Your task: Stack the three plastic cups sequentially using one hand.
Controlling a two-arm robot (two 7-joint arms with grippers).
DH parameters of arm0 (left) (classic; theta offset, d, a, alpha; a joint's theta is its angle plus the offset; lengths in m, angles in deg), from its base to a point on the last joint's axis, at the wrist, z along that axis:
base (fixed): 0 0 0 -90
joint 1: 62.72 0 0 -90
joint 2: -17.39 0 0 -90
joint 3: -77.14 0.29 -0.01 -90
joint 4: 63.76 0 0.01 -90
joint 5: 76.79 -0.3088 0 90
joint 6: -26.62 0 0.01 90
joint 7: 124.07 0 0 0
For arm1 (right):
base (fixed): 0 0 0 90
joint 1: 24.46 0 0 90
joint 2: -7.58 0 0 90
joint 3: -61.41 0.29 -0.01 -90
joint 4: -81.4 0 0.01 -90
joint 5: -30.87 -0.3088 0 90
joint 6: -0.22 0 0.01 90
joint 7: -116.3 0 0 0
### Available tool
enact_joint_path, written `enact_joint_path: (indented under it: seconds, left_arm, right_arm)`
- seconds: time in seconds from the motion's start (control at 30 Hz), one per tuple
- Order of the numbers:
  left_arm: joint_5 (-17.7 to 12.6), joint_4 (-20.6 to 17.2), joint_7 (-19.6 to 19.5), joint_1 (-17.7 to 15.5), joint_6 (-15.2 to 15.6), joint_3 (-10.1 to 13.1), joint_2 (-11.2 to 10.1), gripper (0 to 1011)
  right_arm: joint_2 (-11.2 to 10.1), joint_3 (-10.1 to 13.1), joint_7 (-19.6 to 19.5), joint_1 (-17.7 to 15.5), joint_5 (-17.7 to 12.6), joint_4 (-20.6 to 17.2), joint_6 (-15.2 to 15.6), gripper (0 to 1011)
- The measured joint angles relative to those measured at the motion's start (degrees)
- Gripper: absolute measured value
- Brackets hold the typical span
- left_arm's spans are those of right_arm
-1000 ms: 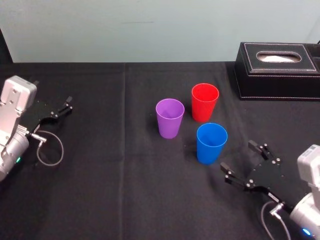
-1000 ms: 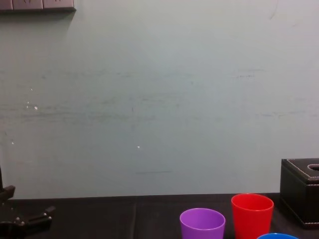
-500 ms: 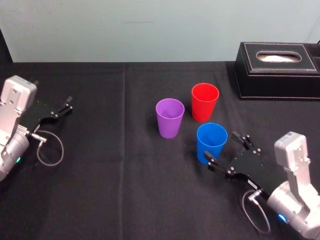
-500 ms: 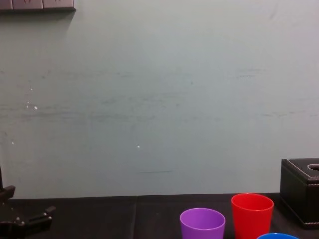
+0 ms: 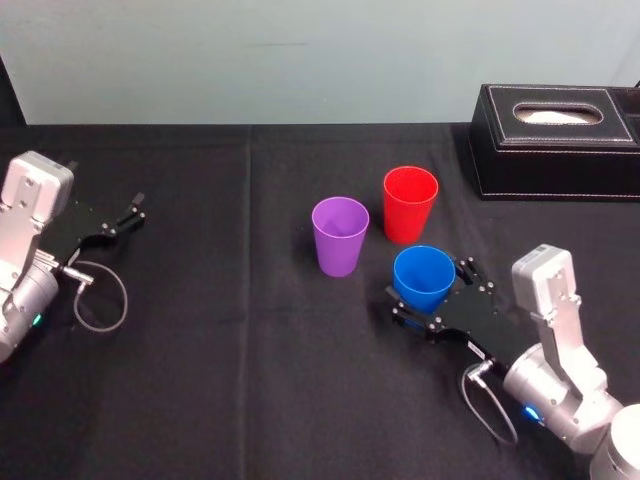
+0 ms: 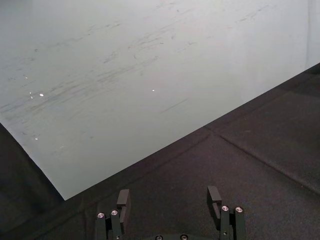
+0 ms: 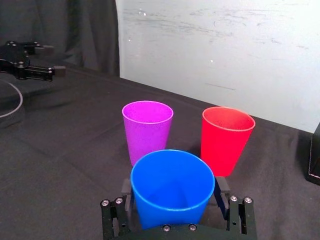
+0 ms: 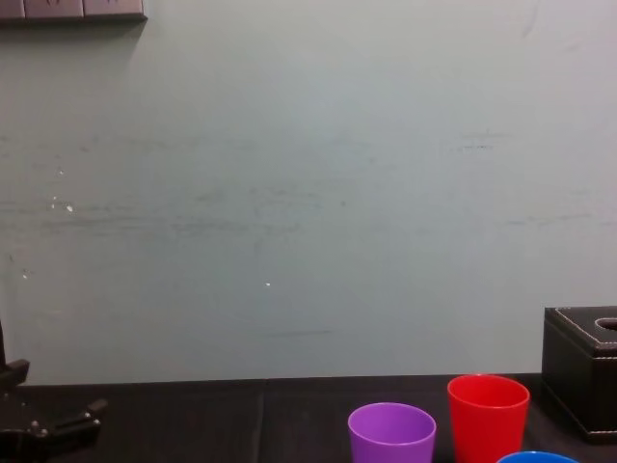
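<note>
Two cups, purple (image 5: pixel 340 236) and red (image 5: pixel 410 204), stand beyond right end effector (image 5: pixel 428 288) straddling blue (image 5: pixel 423 270).

We look down from the head; our chest camera looks level, sharing the purple cup (image 5: pixel 340 236) and red cup (image 5: pixel 410 204).

Soft, even light brightens the pale wall (image 8: pixel 289 193), while the black tablecloth (image 5: pixel 200 380) swallows nearly all shadows

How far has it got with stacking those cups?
Nothing is stacked yet: the purple cup, red cup and blue cup stand separately, upright. In hand: the right claw, open, sits around the blue cup. To do: grip it and nest all three. The left claw is parked aside.
</note>
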Motion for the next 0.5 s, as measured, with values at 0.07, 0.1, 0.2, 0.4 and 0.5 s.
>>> enact_joint_path:
  seconds: [0.07,0.1,0.2,0.4,0.5]
  left_arm:
    - [0.00,0.00,0.00,0.00,0.00,0.00,0.00,1005]
    - [0.00,0.00,0.00,0.00,0.00,0.00,0.00,1005]
    - [0.00,0.00,0.00,0.00,0.00,0.00,0.00,1005]
    - [0.00,0.00,0.00,0.00,0.00,0.00,0.00,1005]
    - [0.00,0.00,0.00,0.00,0.00,0.00,0.00,1005]
  right_arm:
    - [0.66,0.05,0.17,0.49,0.27,0.58,0.01,1003]
    - [0.86,0.09,0.26,0.60,0.33,0.73,0.01,1004]
    - [1.55,0.36,0.56,0.88,0.48,1.09,-0.05,1002]
    - [2.60,1.05,1.54,0.96,0.44,1.35,-0.20,1003]
    - [3.09,1.42,2.15,0.97,0.31,1.61,-0.28,1003]
